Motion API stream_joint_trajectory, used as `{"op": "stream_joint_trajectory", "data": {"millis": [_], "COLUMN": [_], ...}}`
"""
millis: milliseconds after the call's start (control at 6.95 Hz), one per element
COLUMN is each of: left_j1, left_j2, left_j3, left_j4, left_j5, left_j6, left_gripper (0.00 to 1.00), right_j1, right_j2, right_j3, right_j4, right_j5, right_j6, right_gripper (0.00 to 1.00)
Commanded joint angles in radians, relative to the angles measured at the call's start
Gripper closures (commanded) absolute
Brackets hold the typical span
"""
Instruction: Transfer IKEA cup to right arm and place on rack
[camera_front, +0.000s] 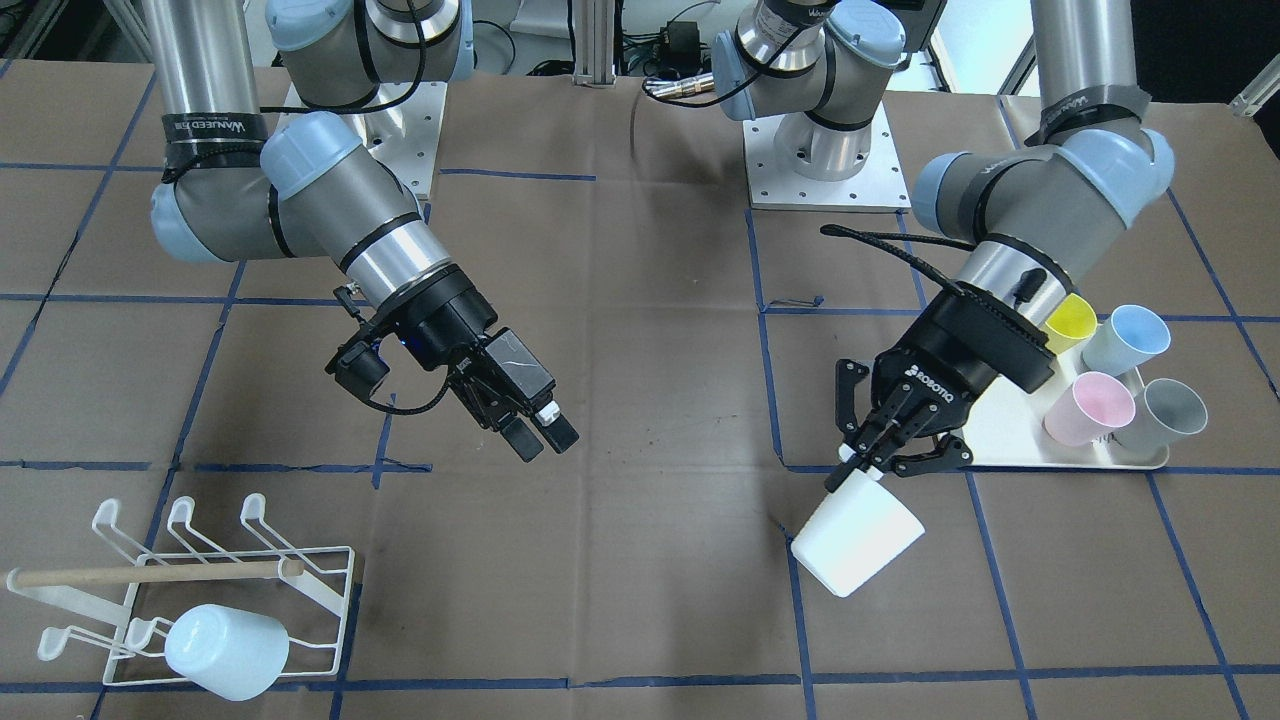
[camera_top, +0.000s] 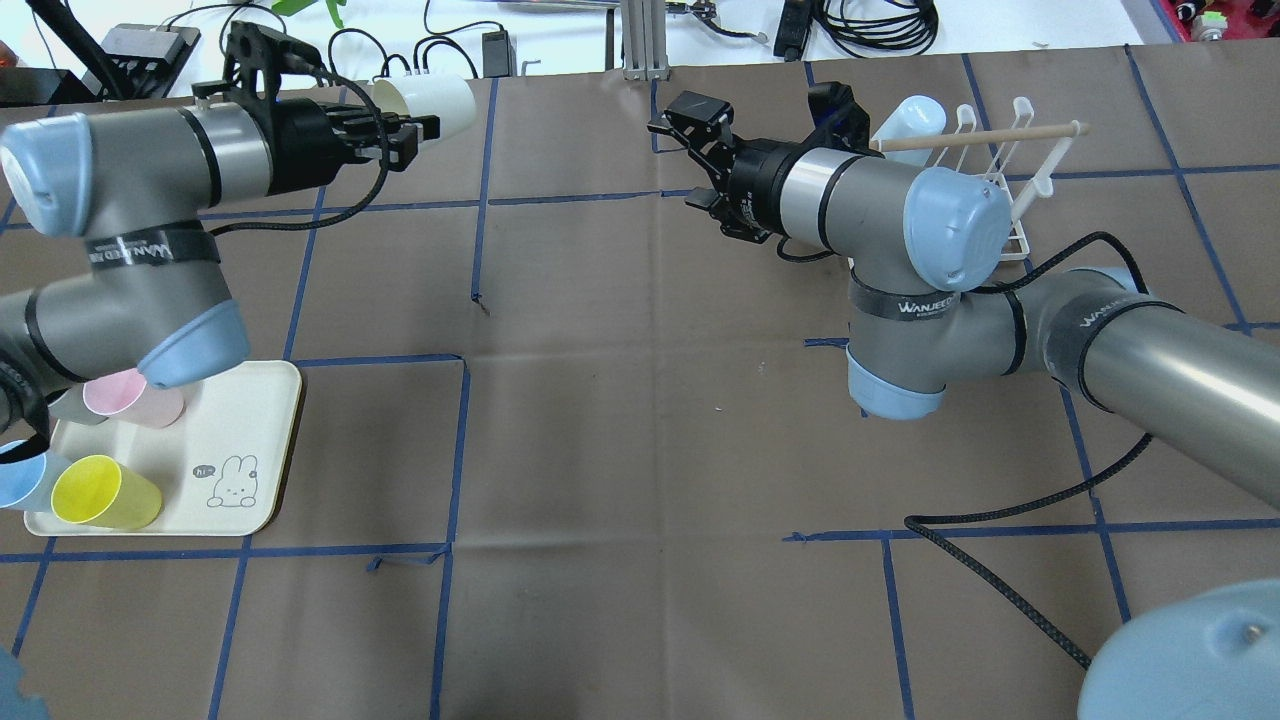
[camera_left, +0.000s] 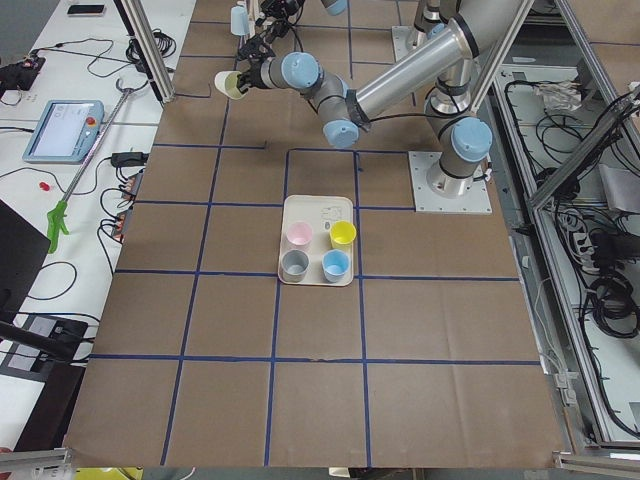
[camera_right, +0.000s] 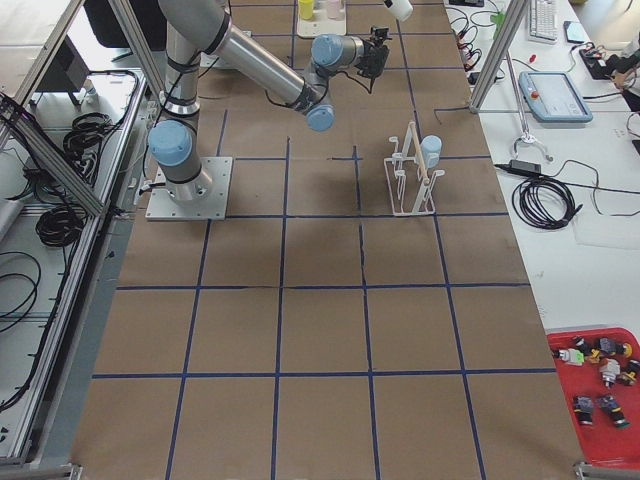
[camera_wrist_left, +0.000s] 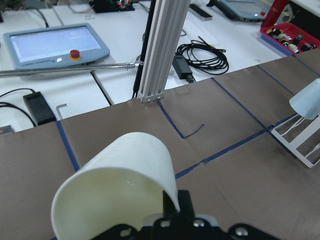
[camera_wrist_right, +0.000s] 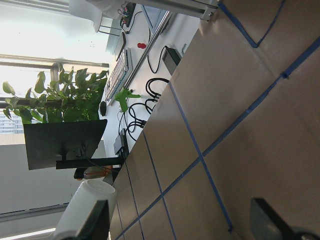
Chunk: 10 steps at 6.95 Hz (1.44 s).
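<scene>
The white IKEA cup (camera_front: 855, 545) hangs tilted above the table. My left gripper (camera_front: 872, 468) is shut on its rim, one finger inside the cup, as the left wrist view shows at the cup (camera_wrist_left: 117, 185). From overhead the cup (camera_top: 425, 104) is near the top edge, left of centre. My right arm's gripper (camera_front: 540, 435) hovers open and empty mid-table, well apart from the cup; its fingers (camera_wrist_right: 97, 222) stand wide apart. The white wire rack (camera_front: 325, 590) with its wooden dowel (camera_front: 150, 574) stands on the right arm's side and bears a light-blue cup (camera_front: 225, 650).
A cream tray (camera_front: 1010, 440) beside the left arm carries yellow (camera_front: 1070, 318), blue (camera_front: 1128, 338), pink (camera_front: 1090, 408) and grey (camera_front: 1165, 412) cups. Blue tape lines cross the brown table cover. A braided black cable (camera_top: 1010, 560) trails over the table on the right arm's side.
</scene>
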Motion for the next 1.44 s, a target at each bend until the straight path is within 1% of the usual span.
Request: {"op": "stream_joint_trajectory", "data": {"millis": [0, 144, 288, 575, 719, 1007, 1151, 1295], "left_j1": [-0.059, -0.096, -0.121, -0.150, -0.170, -0.228, -0.240, -0.241], "left_j2": [-0.128, -0.154, -0.180, -0.179, -0.172, -0.164, -0.162, -0.162], "left_j3": [-0.054, -0.059, -0.071, -0.128, -0.159, -0.159, -0.156, -0.156], "left_j4": [0.371, 0.504, 0.599, 0.690, 0.717, 0.718, 0.718, 0.717], "left_j5": [-0.057, -0.056, -0.047, -0.041, -0.015, 0.056, 0.077, 0.078], "left_j6": [-0.094, -0.212, -0.283, -0.345, -0.351, -0.398, -0.400, -0.402], "left_gripper": [1.00, 1.00, 1.00, 1.00, 1.00, 1.00, 1.00, 1.00], "right_j1": [-0.005, -0.008, -0.020, -0.069, -0.074, -0.064, -0.057, -0.051], "right_j2": [0.001, 0.001, 0.004, 0.000, 0.000, 0.000, -0.002, 0.001], "right_j3": [0.004, 0.006, 0.008, 0.020, 0.020, 0.020, 0.018, 0.018], "right_j4": [0.010, 0.007, 0.004, -0.002, -0.019, -0.047, -0.053, -0.085], "right_j5": [0.019, 0.019, 0.019, 0.021, 0.017, 0.002, 0.001, -0.034], "right_j6": [0.081, 0.146, 0.148, 0.149, 0.148, 0.168, 0.248, 0.287], "right_gripper": [0.00, 0.00, 0.00, 0.00, 0.01, 0.01, 0.01, 0.01]}}
